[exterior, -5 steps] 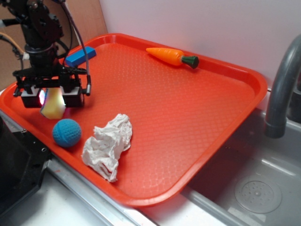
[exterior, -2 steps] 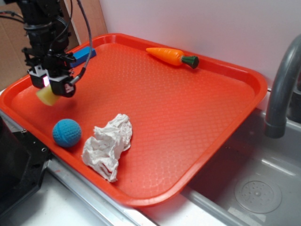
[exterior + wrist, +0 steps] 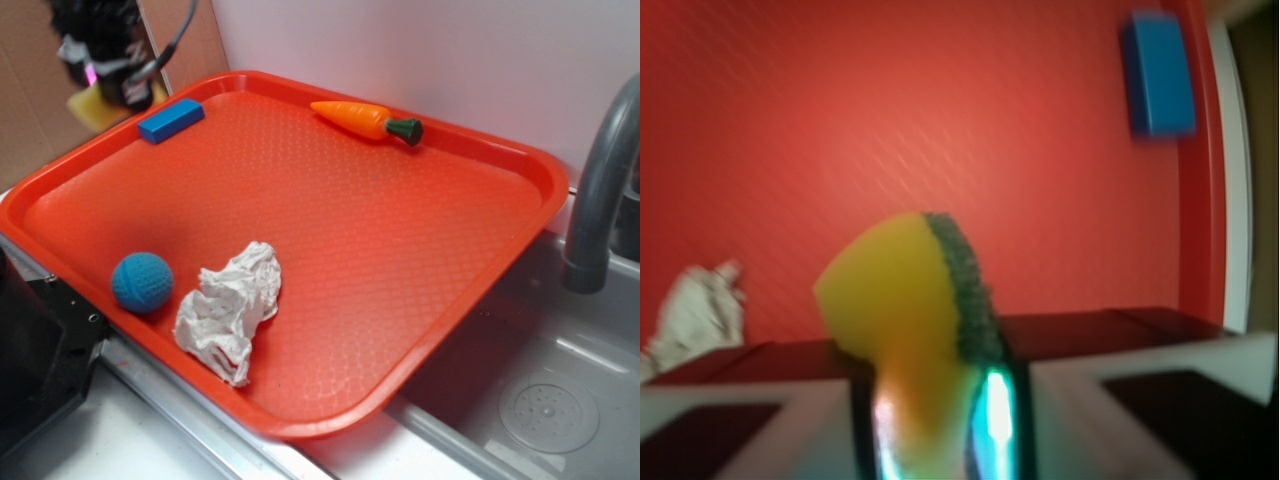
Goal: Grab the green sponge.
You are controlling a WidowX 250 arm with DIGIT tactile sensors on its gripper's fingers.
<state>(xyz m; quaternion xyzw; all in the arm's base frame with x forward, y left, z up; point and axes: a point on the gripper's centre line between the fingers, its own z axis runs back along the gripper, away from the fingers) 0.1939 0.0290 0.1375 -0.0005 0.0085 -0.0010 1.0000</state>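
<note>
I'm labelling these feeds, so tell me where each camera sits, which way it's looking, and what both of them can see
Exterior: off the tray's front corner, raised, looking down across it toward the wall; the gripper shows top left, blurred, holding the sponge.
Wrist: on the arm, looking straight down past the gripper at the tray; its fingers clamp the sponge.
Shared: sponge, blue block, crumpled cloth.

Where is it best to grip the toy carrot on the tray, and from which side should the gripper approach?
Probably across the thick orange middle of the carrot, coming down from above. It lies flat near the far rim of the tray, tapering to a point at one end, with a small green top at the other; the jaws should close across its long axis.
</note>
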